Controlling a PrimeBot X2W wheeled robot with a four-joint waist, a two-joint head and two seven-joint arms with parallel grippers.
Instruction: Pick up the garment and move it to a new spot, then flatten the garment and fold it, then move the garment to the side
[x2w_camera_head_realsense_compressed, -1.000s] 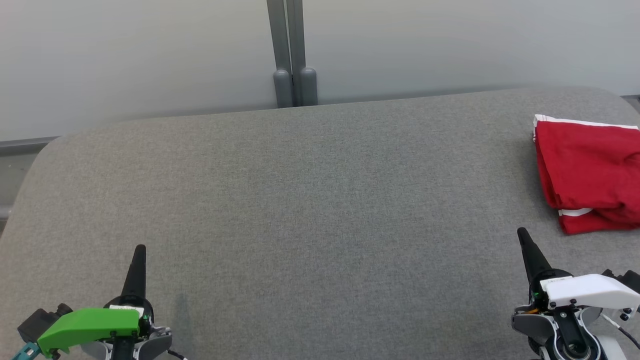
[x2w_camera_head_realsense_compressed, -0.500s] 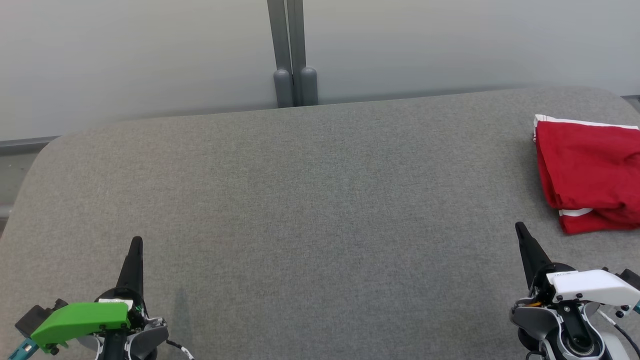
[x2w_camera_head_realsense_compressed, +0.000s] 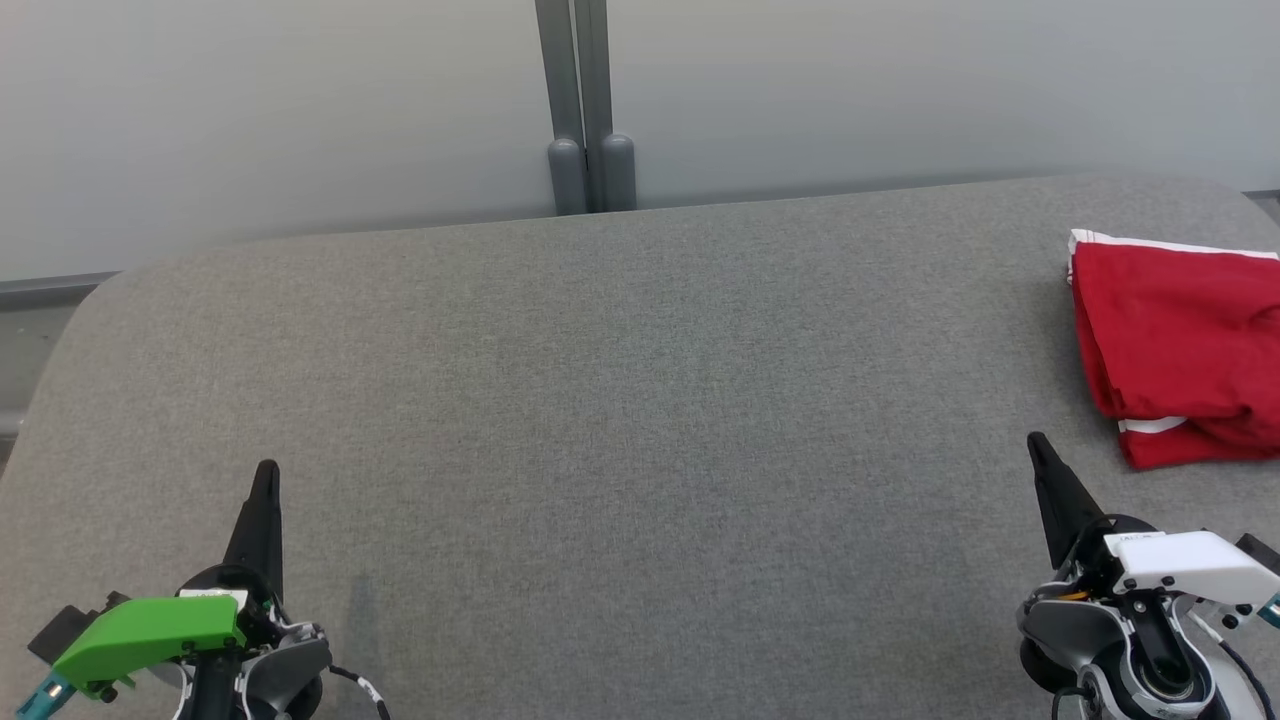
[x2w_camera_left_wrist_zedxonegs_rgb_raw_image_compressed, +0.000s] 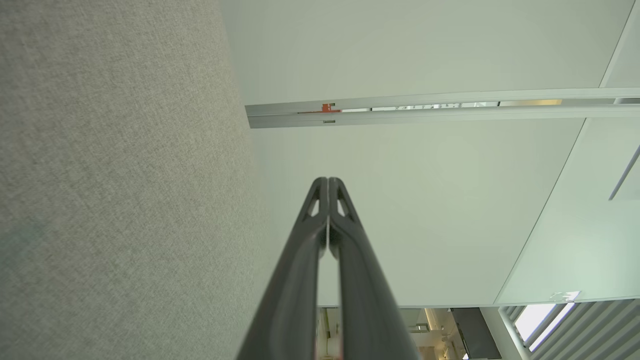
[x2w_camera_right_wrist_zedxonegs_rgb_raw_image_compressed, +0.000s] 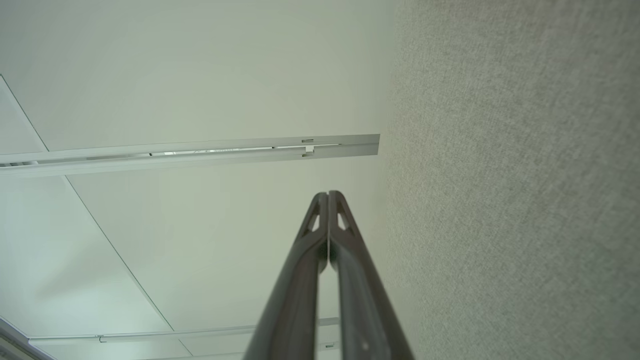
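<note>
Garment (x2w_camera_head_realsense_compressed: 1180, 350) at right edge of grey surface (x2w_camera_head_realsense_compressed: 600, 400)

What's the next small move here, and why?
Probably none beyond parking both arms: the garment lies folded at the right side of the table, apart from the shut right gripper and shut left gripper, so the job looks done.

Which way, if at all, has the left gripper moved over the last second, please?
Yes. The left gripper has edged up the head view and slightly left, its tip nearer the wall, while the grey post stays put.
</note>
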